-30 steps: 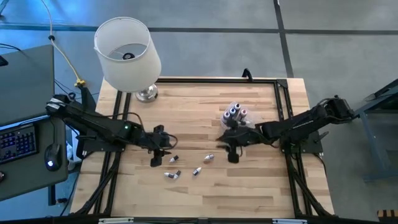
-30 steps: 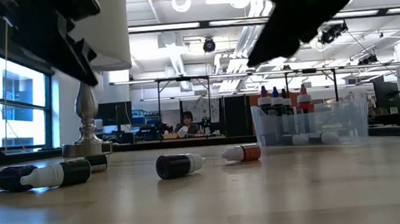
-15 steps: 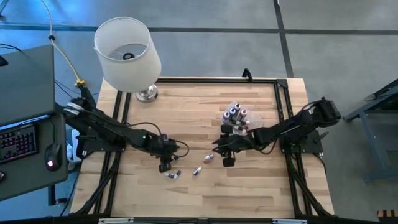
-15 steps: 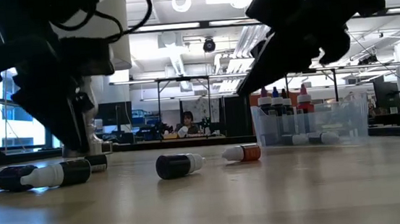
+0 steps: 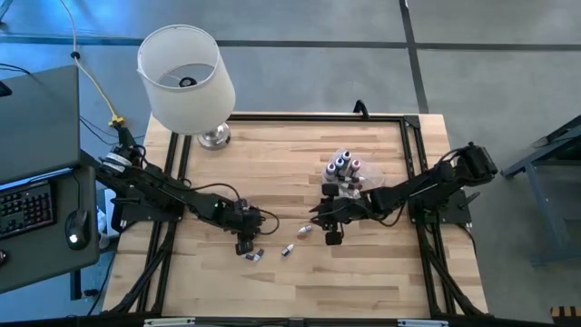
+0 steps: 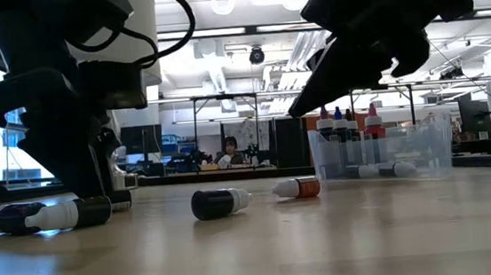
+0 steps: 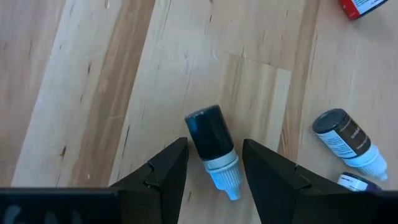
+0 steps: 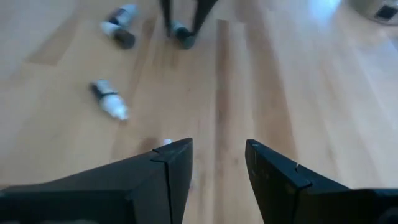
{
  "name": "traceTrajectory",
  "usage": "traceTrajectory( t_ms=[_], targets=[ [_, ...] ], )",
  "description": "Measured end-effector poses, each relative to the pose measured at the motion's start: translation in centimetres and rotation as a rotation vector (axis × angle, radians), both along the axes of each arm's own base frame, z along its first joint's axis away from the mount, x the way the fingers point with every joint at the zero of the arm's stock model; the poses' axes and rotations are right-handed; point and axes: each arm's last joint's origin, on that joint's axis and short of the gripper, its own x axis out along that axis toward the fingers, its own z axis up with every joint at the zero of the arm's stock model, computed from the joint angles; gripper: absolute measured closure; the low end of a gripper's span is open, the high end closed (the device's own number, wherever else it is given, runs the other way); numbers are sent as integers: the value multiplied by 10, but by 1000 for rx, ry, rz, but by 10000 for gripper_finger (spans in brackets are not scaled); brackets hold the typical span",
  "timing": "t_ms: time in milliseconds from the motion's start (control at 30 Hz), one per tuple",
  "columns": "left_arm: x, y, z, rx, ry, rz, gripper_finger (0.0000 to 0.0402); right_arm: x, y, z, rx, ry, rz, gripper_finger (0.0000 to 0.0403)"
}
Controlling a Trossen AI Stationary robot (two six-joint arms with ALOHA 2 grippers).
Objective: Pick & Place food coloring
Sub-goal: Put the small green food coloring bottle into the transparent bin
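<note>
Loose bottles [image 5: 287,249] lying on the surface [image 5: 381,282]: five, one of them orange-bodied and the rest dark. Clear tub [image 6: 425,148]: one. Bottles standing upright in the tub: four in the low view (blue, dark and red caps); at least two more lie flat inside, full count unclear. Lamp [image 5: 186,77]: one. Arms [image 5: 163,191]: two. Person [image 6: 230,149] in the room behind: one. Keyboard [image 5: 23,207]: one. Mouse [image 5: 77,227]: one.

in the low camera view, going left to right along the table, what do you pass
Three dark bottles lying close together → dark bottle with white cap → orange bottle → clear tub holding upright bottles.
</note>
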Motion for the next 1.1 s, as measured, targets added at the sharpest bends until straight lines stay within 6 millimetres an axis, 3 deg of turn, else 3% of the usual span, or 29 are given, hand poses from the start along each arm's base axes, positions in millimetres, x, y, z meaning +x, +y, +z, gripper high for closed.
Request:
traceTrajectory(
  t_ms=[133,267,467,667,933,1000,1100],
  targets=[
    [1,0,0,3,-8,5,259,-3,10,2,117,20,98,261],
    [3,0,1,6,-22,10,300,-9,23,11,291,34,241,261],
    [20,0,18,45,-100,-23,342,-27,43,25,517,137,398,261],
    [58,25,63,109,-269,-24,333,-58,53,60,740,222,498,261],
    [133,76,103,180,-534,-126,333,-106,52,104,680,109,665,261],
    [155,86,107,203,-561,-133,333,-114,46,111,631,46,608,261],
    [187,99,102,218,-567,-110,332,-122,33,113,591,26,303,261]
  ],
)
